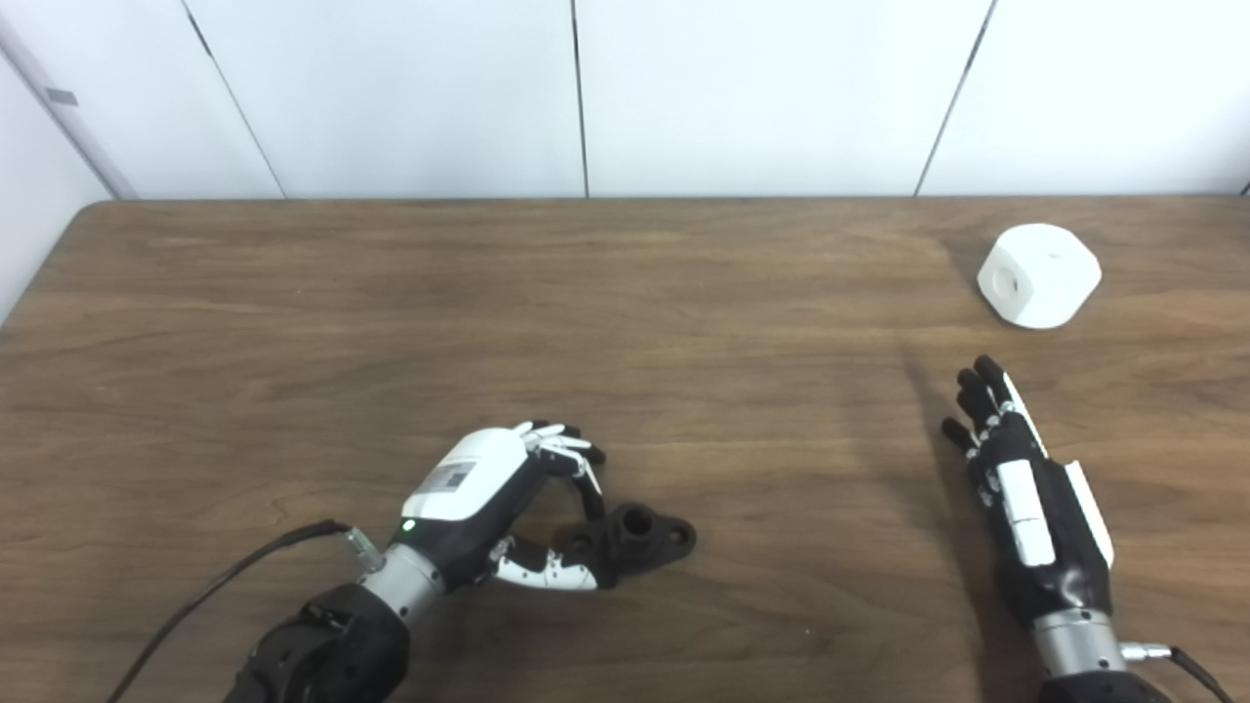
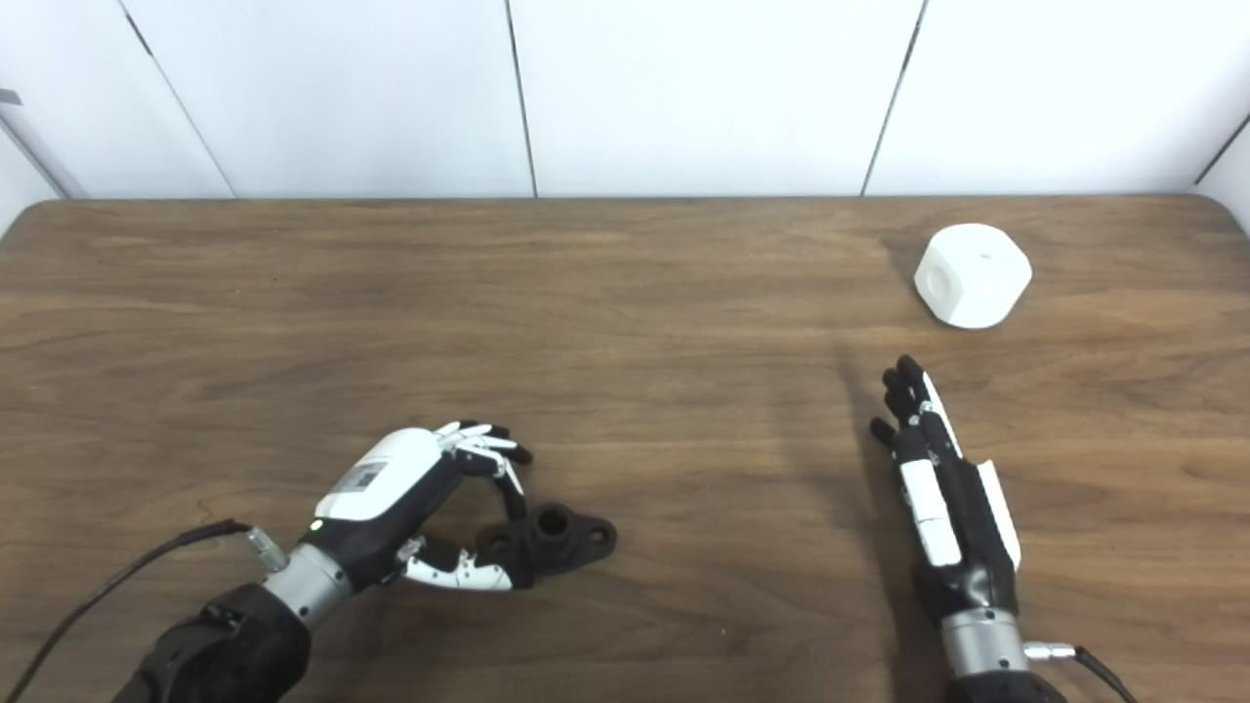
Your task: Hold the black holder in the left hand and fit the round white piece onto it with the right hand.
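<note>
The black holder (image 1: 635,535), a short tube with a lug on each side, lies on the wooden table (image 1: 684,322) at the near middle. My left hand (image 1: 508,503) curls over its left end, with the thumb along the front and the fingertips (image 1: 589,488) coming down behind the left lug. The holder rests on the table in that grip. The round white piece (image 1: 1039,274), with a hole in its left face, sits at the far right. My right hand (image 1: 1020,483) lies open with straight fingers pointing toward the piece, well short of it.
Behind the table's far edge stands a white panelled wall (image 1: 625,98). A black cable (image 1: 225,576) trails from my left wrist across the near left of the table.
</note>
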`<state>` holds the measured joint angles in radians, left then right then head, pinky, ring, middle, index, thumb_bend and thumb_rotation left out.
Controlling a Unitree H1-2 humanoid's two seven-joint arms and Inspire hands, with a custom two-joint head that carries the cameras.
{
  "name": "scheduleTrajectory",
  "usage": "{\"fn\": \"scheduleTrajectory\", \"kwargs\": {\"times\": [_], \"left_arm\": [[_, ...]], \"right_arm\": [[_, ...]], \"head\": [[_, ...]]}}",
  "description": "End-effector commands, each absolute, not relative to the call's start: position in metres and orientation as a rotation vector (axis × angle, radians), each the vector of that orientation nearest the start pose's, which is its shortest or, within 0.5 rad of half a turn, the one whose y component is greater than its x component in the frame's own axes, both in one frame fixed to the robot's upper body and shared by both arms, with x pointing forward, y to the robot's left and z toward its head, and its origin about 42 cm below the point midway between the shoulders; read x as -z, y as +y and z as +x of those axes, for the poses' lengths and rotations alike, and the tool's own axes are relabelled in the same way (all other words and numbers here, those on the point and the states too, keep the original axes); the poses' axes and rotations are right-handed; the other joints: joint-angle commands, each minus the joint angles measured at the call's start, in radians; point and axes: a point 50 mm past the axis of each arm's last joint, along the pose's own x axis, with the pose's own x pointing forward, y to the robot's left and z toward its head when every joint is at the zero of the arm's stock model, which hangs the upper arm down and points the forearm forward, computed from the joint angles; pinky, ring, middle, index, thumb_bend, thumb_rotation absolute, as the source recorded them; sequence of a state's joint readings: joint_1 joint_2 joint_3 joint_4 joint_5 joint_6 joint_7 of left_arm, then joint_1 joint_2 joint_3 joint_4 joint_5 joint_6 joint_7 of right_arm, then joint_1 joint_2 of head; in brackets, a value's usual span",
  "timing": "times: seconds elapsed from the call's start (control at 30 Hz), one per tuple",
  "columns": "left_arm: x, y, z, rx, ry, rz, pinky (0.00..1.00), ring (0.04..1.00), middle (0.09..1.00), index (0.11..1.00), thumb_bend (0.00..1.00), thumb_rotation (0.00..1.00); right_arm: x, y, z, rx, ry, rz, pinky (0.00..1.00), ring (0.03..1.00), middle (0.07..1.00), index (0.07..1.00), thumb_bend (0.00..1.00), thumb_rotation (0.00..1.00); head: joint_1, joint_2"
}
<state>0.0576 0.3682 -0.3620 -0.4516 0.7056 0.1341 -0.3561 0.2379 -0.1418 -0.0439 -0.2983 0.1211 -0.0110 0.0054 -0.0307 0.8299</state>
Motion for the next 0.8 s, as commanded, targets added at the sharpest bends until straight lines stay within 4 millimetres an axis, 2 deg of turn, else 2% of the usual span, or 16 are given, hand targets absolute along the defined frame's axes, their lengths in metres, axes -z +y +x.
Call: {"fn": "scheduleTrajectory", "kwargs": {"times": [0.0, 0.07, 0.2, 0.4, 0.77], "left_arm": [[-0.169, 0.196, 0.229, 0.56, -0.221, 1.062, 0.97, 0.889, 0.799, 0.485, 0.52, 0.06], [-0.169, 0.194, 0.23, 0.554, -0.241, 1.093, 0.97, 0.887, 0.798, 0.485, 0.52, 0.06], [-0.172, 0.191, 0.232, 0.536, -0.272, 1.114, 0.99, 0.896, 0.808, 0.485, 0.52, 0.06], [-0.178, 0.186, 0.235, 0.488, -0.363, 1.12, 0.97, 0.888, 0.807, 0.485, 0.52, 0.05], [-0.179, 0.18, 0.246, 0.464, -0.46, 1.146, 0.95, 0.899, 0.807, 0.486, 0.52, 0.05]], "right_arm": [[-0.138, -0.261, 0.206, 0.058, -0.148, 0.004, 0.95, 0.987, 0.966, 0.975, 0.62, 0.88], [-0.139, -0.261, 0.206, 0.056, -0.147, 0.0, 0.98, 0.992, 0.972, 0.98, 0.62, 0.88], [-0.14, -0.26, 0.205, 0.054, -0.153, 0.0, 0.96, 0.997, 0.977, 0.983, 0.62, 0.89], [-0.146, -0.258, 0.206, 0.06, -0.155, 0.008, 0.96, 0.996, 0.974, 0.977, 0.61, 0.87], [-0.158, -0.258, 0.204, 0.066, -0.174, 0.014, 0.95, 0.968, 0.96, 0.977, 0.57, 0.9]], "head": [[-0.001, 0.002], [-0.002, 0.004], [-0.012, 0.013], [-0.038, 0.023], [-0.048, 0.033]]}}
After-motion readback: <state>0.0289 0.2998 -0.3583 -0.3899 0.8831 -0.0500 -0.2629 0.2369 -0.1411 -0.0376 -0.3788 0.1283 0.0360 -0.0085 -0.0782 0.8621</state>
